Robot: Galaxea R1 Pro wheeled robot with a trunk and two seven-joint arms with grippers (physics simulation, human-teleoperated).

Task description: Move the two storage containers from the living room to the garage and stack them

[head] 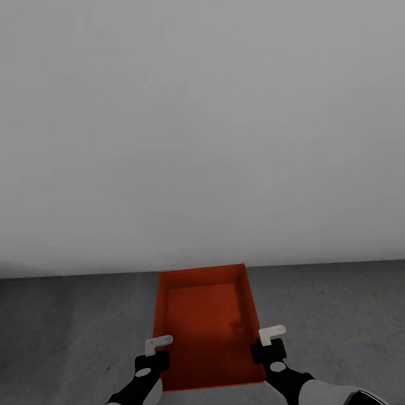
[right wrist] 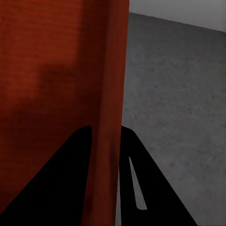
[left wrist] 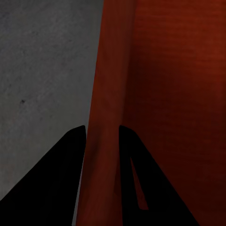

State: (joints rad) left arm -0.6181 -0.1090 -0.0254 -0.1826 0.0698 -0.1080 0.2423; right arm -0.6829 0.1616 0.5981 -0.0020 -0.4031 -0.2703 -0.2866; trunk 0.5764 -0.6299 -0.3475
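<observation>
One orange-red storage container (head: 207, 325) lies open side up straight ahead of me, over the dark grey concrete floor (head: 67, 337) of the garage. My left gripper (head: 159, 353) straddles its left side wall near the close corner, and my right gripper (head: 270, 342) straddles its right side wall. The left wrist view shows the thin container wall (left wrist: 106, 94) clamped between the two dark fingers (left wrist: 70, 160). The right wrist view shows the other container wall (right wrist: 113, 70) pinched the same way. I cannot tell whether the bin rests on the floor or hangs just above it. The second container is out of view.
A plain pale grey wall (head: 195, 117) rises just beyond the bin's far end. Rough concrete floor (right wrist: 179, 94) stretches to the left and right of the bin.
</observation>
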